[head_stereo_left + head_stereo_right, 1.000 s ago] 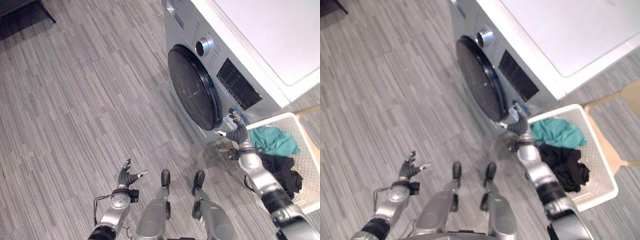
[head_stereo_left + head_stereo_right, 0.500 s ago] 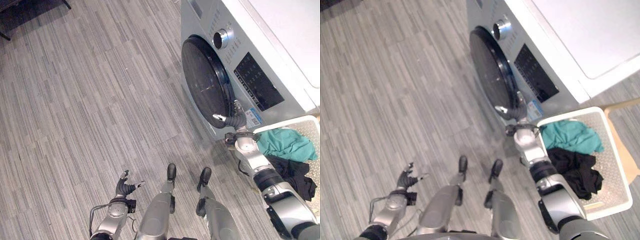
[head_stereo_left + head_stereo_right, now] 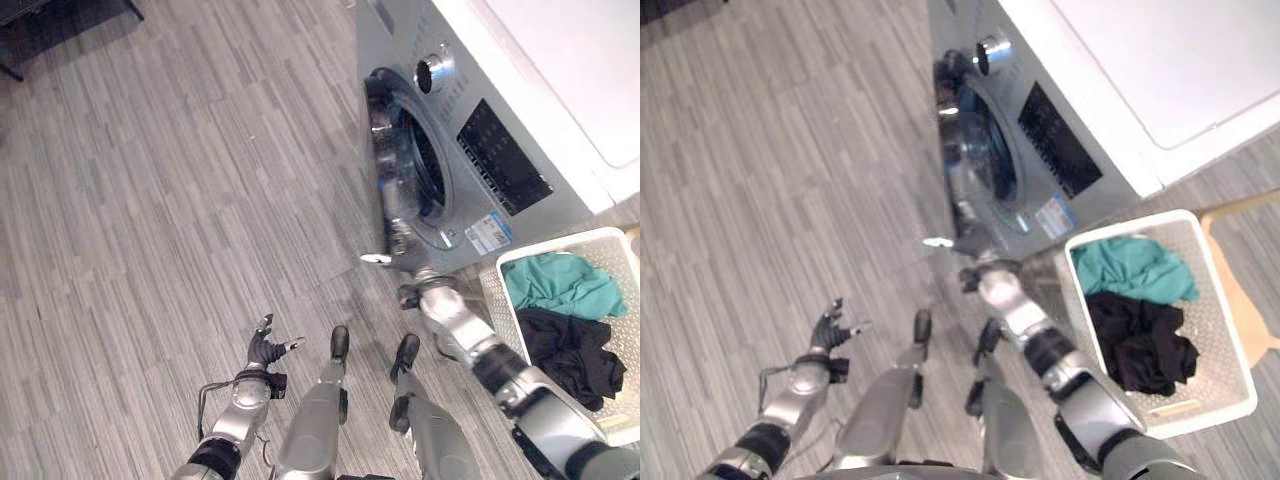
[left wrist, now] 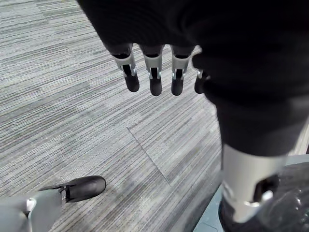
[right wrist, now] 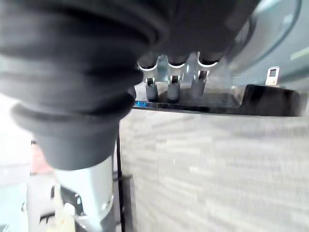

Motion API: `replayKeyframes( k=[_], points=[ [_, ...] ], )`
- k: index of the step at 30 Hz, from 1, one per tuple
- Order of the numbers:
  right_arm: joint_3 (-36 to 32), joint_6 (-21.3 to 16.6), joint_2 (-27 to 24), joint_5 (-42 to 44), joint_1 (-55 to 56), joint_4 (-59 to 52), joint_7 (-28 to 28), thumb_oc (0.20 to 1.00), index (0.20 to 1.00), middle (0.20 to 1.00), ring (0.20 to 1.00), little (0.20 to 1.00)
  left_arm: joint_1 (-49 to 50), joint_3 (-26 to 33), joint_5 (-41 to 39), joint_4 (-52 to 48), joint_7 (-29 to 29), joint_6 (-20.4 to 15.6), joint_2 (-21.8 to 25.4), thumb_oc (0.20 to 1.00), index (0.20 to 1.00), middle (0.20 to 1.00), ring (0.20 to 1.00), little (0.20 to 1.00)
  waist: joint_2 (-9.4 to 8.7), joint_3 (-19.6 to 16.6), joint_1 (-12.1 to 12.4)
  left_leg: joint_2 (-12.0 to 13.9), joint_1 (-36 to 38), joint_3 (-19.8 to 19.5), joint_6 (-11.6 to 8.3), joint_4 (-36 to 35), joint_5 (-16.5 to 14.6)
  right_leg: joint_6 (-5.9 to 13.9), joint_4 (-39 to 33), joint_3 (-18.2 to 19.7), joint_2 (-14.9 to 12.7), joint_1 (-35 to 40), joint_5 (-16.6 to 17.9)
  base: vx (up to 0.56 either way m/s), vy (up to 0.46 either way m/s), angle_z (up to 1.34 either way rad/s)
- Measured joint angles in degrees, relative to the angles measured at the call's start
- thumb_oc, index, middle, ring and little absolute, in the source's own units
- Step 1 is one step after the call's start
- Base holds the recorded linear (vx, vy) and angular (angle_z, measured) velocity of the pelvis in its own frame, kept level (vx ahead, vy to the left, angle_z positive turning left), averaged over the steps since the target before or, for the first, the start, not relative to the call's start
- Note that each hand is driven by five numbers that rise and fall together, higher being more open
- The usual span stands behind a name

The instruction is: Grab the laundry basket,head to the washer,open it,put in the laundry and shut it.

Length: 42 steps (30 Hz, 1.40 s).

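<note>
Swinging outward since the earlier frame, the washer door (image 3: 390, 190) is being pulled by the right hand (image 3: 418, 283), fingers (image 5: 174, 89) hooked over its edge, exposing the drum; laundry basket (image 3: 615, 420) waiting beside; left hand (image 3: 264, 350) hanging relaxed.

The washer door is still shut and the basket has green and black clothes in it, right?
Not quite. The door is swung open, the right hand at its edge, as the left eye view shows. The basket does hold green and black clothes.
</note>
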Motion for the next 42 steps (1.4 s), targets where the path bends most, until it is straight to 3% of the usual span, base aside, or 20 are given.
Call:
replayKeyframes(
  k=[1, 6, 8, 10, 13, 15, 18, 21, 23, 30, 32, 34, 37, 42],
  points=[
    [1.94, 0.25, 1.59, 1.55, -6.16, 1.85, 2.07, 1.000, 1.000, 1.000, 1.000, 1.000, -1.24, -1.39, -0.03, 0.42, 0.32, -0.17, -0.48, 1.000, 1.000, 1.000, 1.000, 1.000, 1.73, -0.13, 2.69, 0.30, -1.00, -2.19, -0.50, -0.20, 0.38, -0.62, 0.04, -1.99, 0.50, -0.17, -0.40, 0.02, -0.051, 0.79],
    [2.00, -2.83, 7.49, 3.35, -18.89, 1.65, 4.96, 1.000, 1.000, 1.000, 1.000, 1.000, -1.04, -2.31, -2.10, 1.04, 0.81, -0.33, -0.89, 1.000, 1.000, 1.000, 1.000, 1.000, 4.27, -0.50, 8.02, 0.43, -1.05, -6.06, -1.92, -0.80, 2.17, -2.43, 0.71, -6.20, 0.90, 0.71, -1.66, 0.03, -0.015, 0.56],
    [1.74, -4.83, 7.98, 3.78, -21.57, 1.22, 4.89, 1.000, 1.000, 1.000, 1.000, 1.000, -0.32, -3.10, -2.10, 1.48, 1.01, -0.56, -0.63, 1.000, 1.000, 1.000, 1.000, 1.000, 4.37, -0.60, 8.30, 0.04, -0.89, -7.29, -1.40, -0.91, 2.78, -2.32, 3.18, -7.04, 0.11, 0.53, -2.96, 0.01, 0.007, 0.45],
    [-0.18, -5.20, 4.81, 4.32, -20.92, 1.39, 3.73, 1.000, 1.000, 1.000, 1.000, 1.000, -0.37, -4.27, -2.10, 1.78, 1.00, -0.67, -0.50, 1.000, 1.000, 1.000, 1.000, 1.000, 4.24, -0.66, 8.21, -1.15, -0.83, -8.07, -1.08, -0.98, 3.03, -0.74, 6.99, -6.85, -1.88, -0.52, -5.02, 0.00, 0.011, 0.35],
    [-1.65, -4.93, 0.43, 5.26, -17.08, 0.61, 2.58, 1.000, 1.000, 1.000, 1.000, 1.000, -0.92, -4.26, -2.10, 1.67, 0.95, -0.69, -0.21, 1.000, 1.000, 1.000, 1.000, 1.000, 3.56, -0.87, 7.38, -2.47, -0.88, -7.23, -1.01, -1.18, 3.08, -0.14, 8.31, -5.47, -3.51, -1.54, -5.44, 0.00, 0.015, -0.02],
    [-2.60, -4.23, -3.69, 5.20, -12.35, -0.87, 2.38, 1.000, 1.000, 1.000, 1.000, 1.000, -1.21, -3.39, -2.09, 1.59, 1.14, -0.67, 0.14, 1.000, 1.000, 1.000, 1.000, 1.000, 2.17, -0.87, 5.97, -3.11, -0.67, -5.72, -0.98, -1.23, 3.10, 0.59, 7.86, -4.20, -4.22, -1.77, -4.96, -0.02, 0.030, -0.26],
    [-2.65, -3.59, -8.03, 4.04, -3.03, -7.07, 2.73, 1.000, 1.000, 1.000, 1.000, 1.000, -1.11, -1.97, -1.97, 1.61, 1.29, -0.51, 1.58, 1.000, 1.000, 1.000, 1.000, 1.000, -1.57, -0.71, 2.67, -3.51, -0.02, -2.32, -1.01, -1.33, 3.04, 1.81, 5.97, -1.32, -4.47, -1.61, -4.09, -0.02, 0.037, -0.41],
    [-2.55, -2.73, -11.50, -1.27, 6.32, -14.96, 4.08, 1.000, 1.000, 1.000, 1.000, 1.000, -2.47, -0.56, -1.67, 0.25, 1.90, 0.33, 1.86, 1.000, 1.000, 1.000, 1.000, 1.000, -4.10, -0.48, -0.55, -3.39, 0.92, 0.53, -1.01, -1.69, 2.91, 2.80, 4.54, 0.90, -4.35, -1.73, -2.69, -0.03, 0.031, -0.44],
    [-2.73, -2.70, -14.67, -6.87, 13.33, -20.12, 5.77, 1.000, 1.000, 1.000, 1.000, 1.000, -5.98, -0.69, -0.99, -2.67, 2.78, 0.71, 1.78, 1.000, 1.000, 1.000, 1.000, 1.000, -4.70, -0.37, -2.90, -3.03, 1.59, 2.33, -0.99, -2.03, 2.67, 2.74, 4.08, 2.32, -4.01, -1.57, -2.03, -0.06, 0.031, -0.49],
    [-4.84, -2.94, -16.23, -12.76, 19.63, -20.91, 8.32, 1.000, 1.000, 1.000, 1.000, 1.000, -28.57, -2.23, 7.49, 1.06, 6.20, 1.81, 7.86, 1.000, 1.000, 1.000, 1.000, 1.000, -5.98, 0.46, -9.15, -1.35, -0.22, 8.17, 0.45, -2.46, 2.17, 2.48, 3.21, 5.44, -2.72, -6.12, -1.11, -0.06, 0.040, -0.53],
    [-5.21, -3.16, -18.00, -13.06, 19.92, -21.45, 8.86, 1.000, 1.000, 1.000, 1.000, 1.000, -35.28, -2.79, 7.79, 9.12, 6.95, 2.08, 11.16, 1.000, 1.000, 1.000, 1.000, 1.000, -5.83, 0.55, -12.74, -1.21, -1.21, 9.93, 0.51, -2.54, 2.18, 2.76, 2.25, 6.50, -2.54, -7.51, 0.12, -0.03, 0.043, -0.46],
    [-6.24, -3.63, -19.25, -13.02, 20.39, -22.47, 9.08, 1.000, 1.000, 1.000, 1.000, 1.000, -39.27, -2.85, 8.64, 14.56, 7.28, 2.90, 14.14, 1.000, 1.000, 1.000, 1.000, 1.000, -5.61, 1.34, -14.53, -1.00, -1.33, 11.42, 0.58, -2.97, 2.23, 2.84, 1.19, 7.24, -2.18, -7.99, 0.81, -0.01, 0.029, -0.39],
    [-8.58, -4.85, -21.16, -12.28, 22.00, -24.91, 9.88, 1.000, 1.000, 1.000, 1.000, 1.000, -41.77, -2.64, 10.78, 18.49, 7.60, 3.46, 16.94, 1.000, 1.000, 1.000, 1.000, 1.000, -5.39, 2.71, -14.97, -0.84, -0.96, 13.32, 0.88, -3.68, 2.29, 2.61, -0.02, 7.30, -2.10, -8.49, 4.26, 0.00, 0.012, -0.35],
    [-10.48, -5.97, -23.36, -10.35, 22.41, -27.99, 10.37, 1.000, 1.000, 1.000, 1.000, 1.000, -39.26, 1.61, 12.95, 18.12, 8.98, 1.81, 17.10, 1.000, 1.000, 1.000, 1.000, 1.000, -4.19, 4.78, -15.08, 0.52, -0.04, 13.85, 0.77, -3.73, 2.22, 1.88, -0.02, 7.35, -0.43, -8.23, 4.88, 0.03, 0.016, -0.14]
  ],
)
